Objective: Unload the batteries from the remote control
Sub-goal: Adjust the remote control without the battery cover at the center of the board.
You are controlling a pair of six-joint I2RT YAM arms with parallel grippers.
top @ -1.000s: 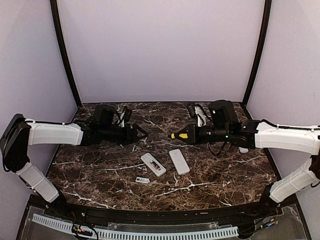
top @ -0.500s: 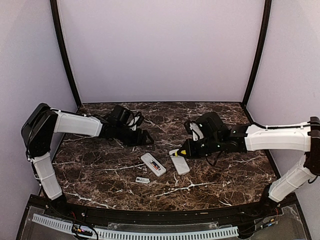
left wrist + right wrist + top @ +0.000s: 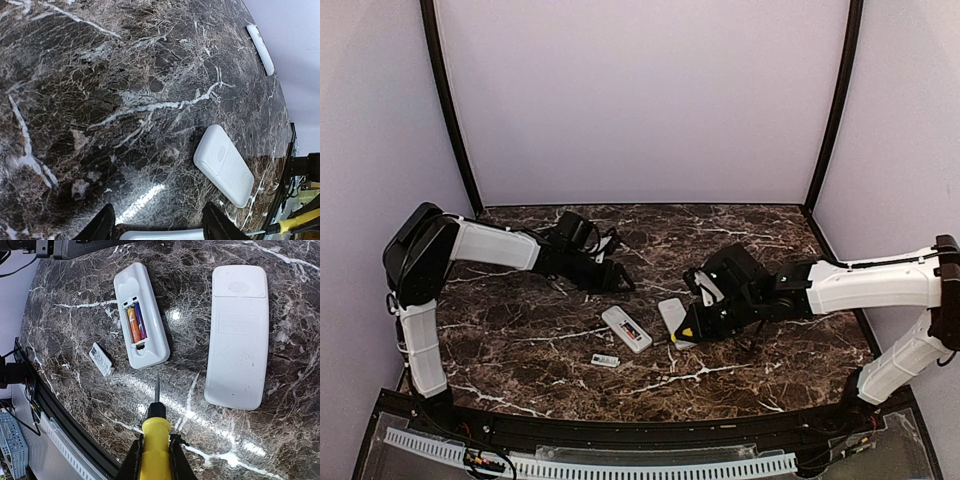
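A white remote control [image 3: 140, 315] lies face down with its compartment uncovered, showing two batteries [image 3: 135, 324], one orange and one purple, side by side; from above the batteries [image 3: 633, 331] are a small red spot in the remote [image 3: 620, 322]. My right gripper [image 3: 154, 449] is shut on a yellow-handled screwdriver [image 3: 156, 437], whose tip hangs just short of the remote's near end. My left gripper [image 3: 159, 224] is open, with the remote's far end [image 3: 160, 234] showing between its fingers. In the top view it [image 3: 623, 286] hovers behind the remote.
A second white remote [image 3: 239, 335] lies closed just right of the open one, partly under my right gripper [image 3: 692, 328] from above. A small white cover [image 3: 101, 359] rests near the table's front edge [image 3: 620, 415]. Another white remote [image 3: 261, 49] lies far off.
My left arm has swung right and down toward the open remote, its jaws narrowing a little. My right gripper has carried the screwdriver forward and down to the two remotes.
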